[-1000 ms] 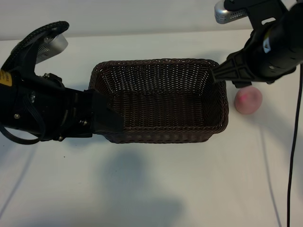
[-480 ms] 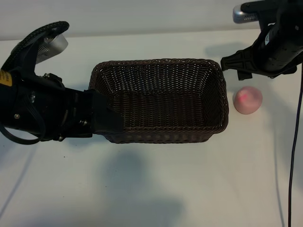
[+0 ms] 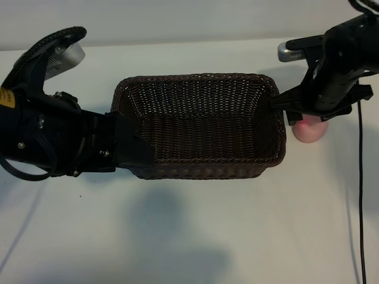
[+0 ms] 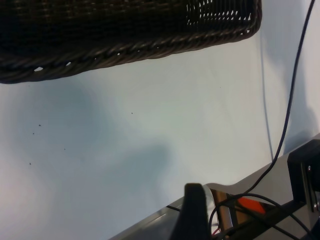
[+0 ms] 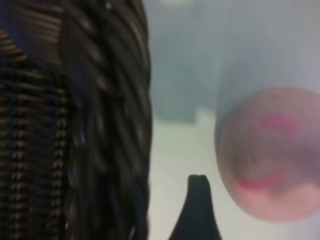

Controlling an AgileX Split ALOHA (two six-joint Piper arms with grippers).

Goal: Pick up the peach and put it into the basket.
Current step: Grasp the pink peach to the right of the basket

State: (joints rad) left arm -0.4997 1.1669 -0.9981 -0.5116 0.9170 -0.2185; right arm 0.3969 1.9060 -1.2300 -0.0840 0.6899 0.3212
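The dark brown woven basket (image 3: 198,168) stands mid-table. The pink peach (image 3: 310,131) lies on the table just off the basket's right end. My right gripper (image 3: 301,114) hangs low over the peach and hides its upper part. In the right wrist view one dark finger (image 5: 198,207) stands between the basket wall (image 5: 107,125) and the peach (image 5: 270,155), touching neither; the jaws stand open. My left gripper (image 3: 129,148) rests open at the basket's left front corner. One of its fingers (image 4: 195,212) shows apart from the basket (image 4: 125,35).
A black cable (image 3: 362,177) runs down the table's right side. In the left wrist view the table's edge, loose wires (image 4: 280,135) and a metal frame lie in front of the basket. Bare white table (image 3: 195,236) spreads in front of the basket.
My right gripper swung out from over the basket's right rim, then came down over the peach and now covers its top. The left arm, basket and peach stayed put.
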